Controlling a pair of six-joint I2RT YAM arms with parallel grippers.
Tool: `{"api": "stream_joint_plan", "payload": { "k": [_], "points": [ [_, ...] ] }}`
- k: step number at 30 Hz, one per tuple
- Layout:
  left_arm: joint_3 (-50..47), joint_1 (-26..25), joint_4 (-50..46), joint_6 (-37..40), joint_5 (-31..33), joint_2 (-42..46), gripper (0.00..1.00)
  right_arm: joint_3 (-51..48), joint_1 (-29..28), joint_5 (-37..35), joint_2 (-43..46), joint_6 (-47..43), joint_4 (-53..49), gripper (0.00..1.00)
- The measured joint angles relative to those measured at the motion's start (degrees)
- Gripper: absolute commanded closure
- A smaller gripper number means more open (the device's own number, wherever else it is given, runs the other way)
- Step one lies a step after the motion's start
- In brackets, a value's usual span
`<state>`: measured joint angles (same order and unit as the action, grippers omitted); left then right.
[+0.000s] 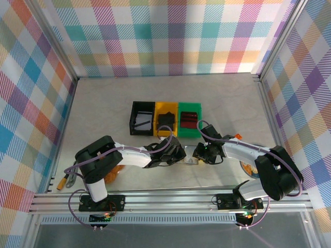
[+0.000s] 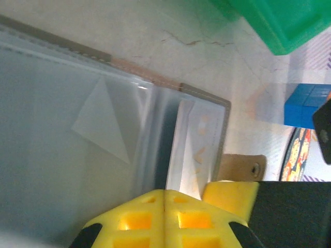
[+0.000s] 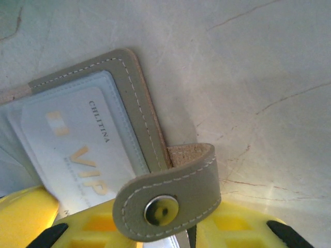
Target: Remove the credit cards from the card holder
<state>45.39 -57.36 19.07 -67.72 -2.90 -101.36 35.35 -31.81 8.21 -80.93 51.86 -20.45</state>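
Black bin [image 1: 132,120], yellow bin [image 1: 166,105] and green bin [image 1: 190,105] sit side by side on the table [image 1: 103,103].

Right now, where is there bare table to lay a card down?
Bare table lies left of the black bin, along the back wall, and right of the green bin. The near middle is crowded: the left pincer and right pincer meet at the card holder.

Matt leather card holder [image 3: 138,101], metal snap [image 3: 161,209]

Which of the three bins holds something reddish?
The green bin, rightmost in the row; the yellow bin holds a dark item, the black bin a pale one.
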Motion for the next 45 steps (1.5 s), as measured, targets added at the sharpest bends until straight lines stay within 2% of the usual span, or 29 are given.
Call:
{"api": "stream_joint_plan", "payload": {
  "k": [34, 39, 45],
  "points": [
    [-3.7, 0.0, -1.5, 2.6, 2.6, 7.2, 1.00, 0.0, 0.0, 0.0, -0.3, 0.0, 0.1, 0.72],
    [-4.2, 0.0, -1.6, 2.6, 2.6, 7.5, 1.00, -0.1, 0.0, 0.2, 0.1, -0.2, 0.1, 0.71],
    [-4.9, 0.0, -1.5, 2.6, 2.6, 9.0, 1.00, -1.5, 0.0, 1.5, 2.0, -1.2, 2.3, 0.64]
  ]
}}
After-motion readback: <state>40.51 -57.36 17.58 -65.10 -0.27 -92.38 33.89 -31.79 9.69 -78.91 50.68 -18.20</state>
